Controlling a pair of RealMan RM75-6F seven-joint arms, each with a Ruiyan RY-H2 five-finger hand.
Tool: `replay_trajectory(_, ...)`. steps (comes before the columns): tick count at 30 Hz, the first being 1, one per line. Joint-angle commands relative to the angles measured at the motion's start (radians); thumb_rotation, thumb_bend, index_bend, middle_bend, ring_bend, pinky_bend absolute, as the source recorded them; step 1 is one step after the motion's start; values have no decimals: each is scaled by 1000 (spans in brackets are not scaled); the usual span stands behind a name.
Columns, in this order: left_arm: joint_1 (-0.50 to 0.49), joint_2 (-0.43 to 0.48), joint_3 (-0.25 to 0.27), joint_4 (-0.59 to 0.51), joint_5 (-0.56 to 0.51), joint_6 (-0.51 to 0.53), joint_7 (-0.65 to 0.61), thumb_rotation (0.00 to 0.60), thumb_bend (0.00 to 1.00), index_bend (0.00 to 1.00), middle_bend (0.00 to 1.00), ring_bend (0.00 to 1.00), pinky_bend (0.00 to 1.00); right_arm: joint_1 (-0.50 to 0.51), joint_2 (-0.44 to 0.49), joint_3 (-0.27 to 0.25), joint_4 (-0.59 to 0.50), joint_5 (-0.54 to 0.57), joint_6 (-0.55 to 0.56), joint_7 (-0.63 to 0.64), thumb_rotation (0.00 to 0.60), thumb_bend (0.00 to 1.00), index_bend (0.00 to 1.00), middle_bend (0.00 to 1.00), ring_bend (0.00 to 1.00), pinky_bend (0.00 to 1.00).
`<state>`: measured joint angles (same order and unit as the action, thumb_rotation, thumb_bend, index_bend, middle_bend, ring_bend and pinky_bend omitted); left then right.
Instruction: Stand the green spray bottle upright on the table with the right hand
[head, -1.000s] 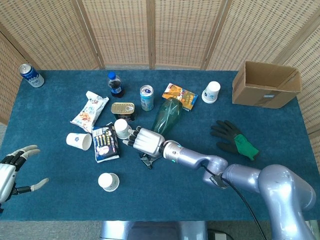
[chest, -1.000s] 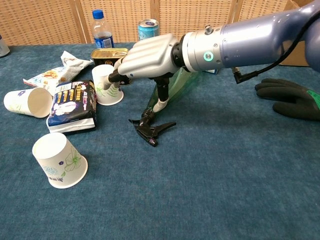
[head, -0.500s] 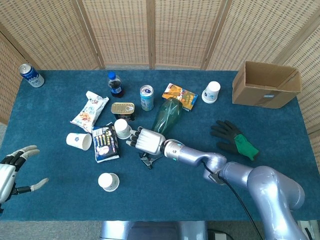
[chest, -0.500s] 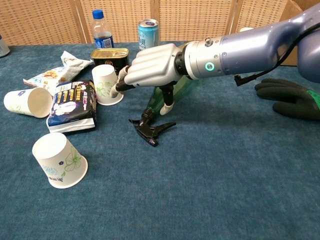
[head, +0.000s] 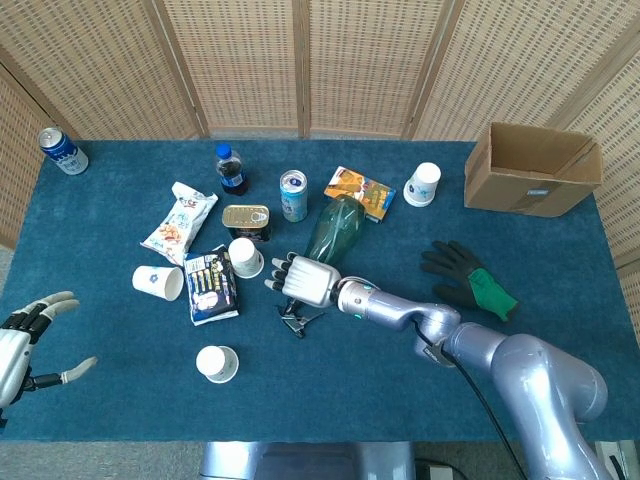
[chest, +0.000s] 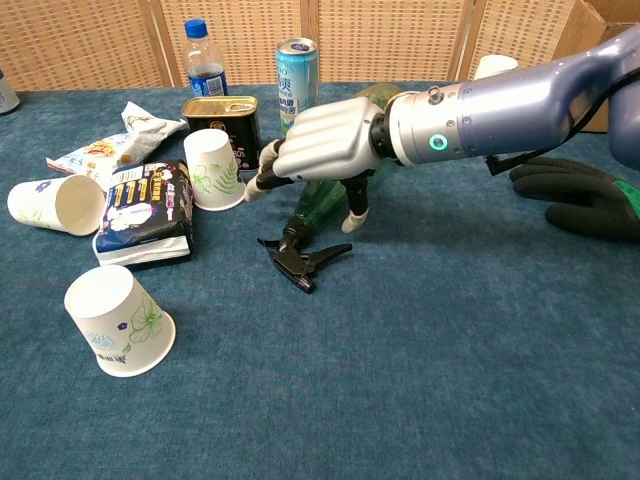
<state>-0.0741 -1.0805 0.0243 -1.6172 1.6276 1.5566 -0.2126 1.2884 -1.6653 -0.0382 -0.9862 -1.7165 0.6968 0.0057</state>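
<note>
The green spray bottle (head: 335, 228) lies on its side on the blue table (head: 520, 370), its black trigger head (head: 295, 320) pointing toward the front edge. In the chest view the bottle's green neck (chest: 318, 203) shows under my right hand (chest: 325, 150), with the trigger head (chest: 300, 262) on the cloth in front. The right hand (head: 305, 279) hovers palm down over the neck, fingers spread and thumb hanging beside the bottle, holding nothing. At the lower left, over the table's edge, my left hand (head: 25, 340) is open and empty.
An upside-down paper cup (chest: 210, 170) and a dark snack bag (chest: 147, 210) sit just left of the right hand. A tin (chest: 222, 112), a can (chest: 296, 68) and a cola bottle (chest: 204, 58) stand behind. Black gloves (head: 465, 278) and a cardboard box (head: 535, 170) are to the right.
The right hand has slid rightward away from the upside-down paper cup and now sits over the bottle's neck. The bottle and the left hand have not moved.
</note>
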Motion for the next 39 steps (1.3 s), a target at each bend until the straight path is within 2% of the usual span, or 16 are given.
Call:
replay_trajectory(1, 1, 1, -1, -2, 0, 1, 2, 306, 183, 226, 222, 232, 271, -7, -5, -11, 13, -6, 6, 8, 600, 209, 115, 208, 98, 287)
replay_trajectory(6, 2, 1, 0, -4, 4, 2, 3, 308, 182, 227, 222, 232, 271, -15, -16, -28, 31, -22, 21, 9, 600, 206, 171, 240, 142, 288)
replay_trajectory(14, 9, 3, 0, 2, 5, 13, -10, 311, 183, 227, 221, 232, 272, -24, -34, -45, 46, -45, 55, 23, 600, 249, 407, 393, 315, 425)
replay_trajectory(17, 10, 2, 1, 4, 8, 13, -12, 310, 184, 227, 221, 233, 271, -27, -33, -47, 45, -46, 64, 32, 600, 261, 457, 427, 366, 477)
replay_trajectory(22, 10, 1, -2, 8, 11, 16, -15, 308, 182, 228, 221, 232, 271, -36, 1, -39, -2, -42, 91, 44, 600, 266, 494, 458, 404, 508)
replay_trajectory(26, 7, -2, -3, 11, 15, 16, -15, 307, 183, 227, 221, 232, 271, -51, 58, -14, -95, -9, 111, 76, 600, 263, 499, 460, 405, 511)
replay_trajectory(33, 2, -5, -9, 12, 24, 21, -13, 311, 182, 227, 223, 232, 278, -99, 185, 71, -284, 117, 138, 179, 600, 262, 521, 475, 421, 515)
replay_trajectory(39, 0, -4, -15, 10, 30, 32, -13, 308, 183, 226, 229, 233, 230, -151, 243, 132, -359, 229, 157, 249, 600, 259, 551, 506, 449, 540)
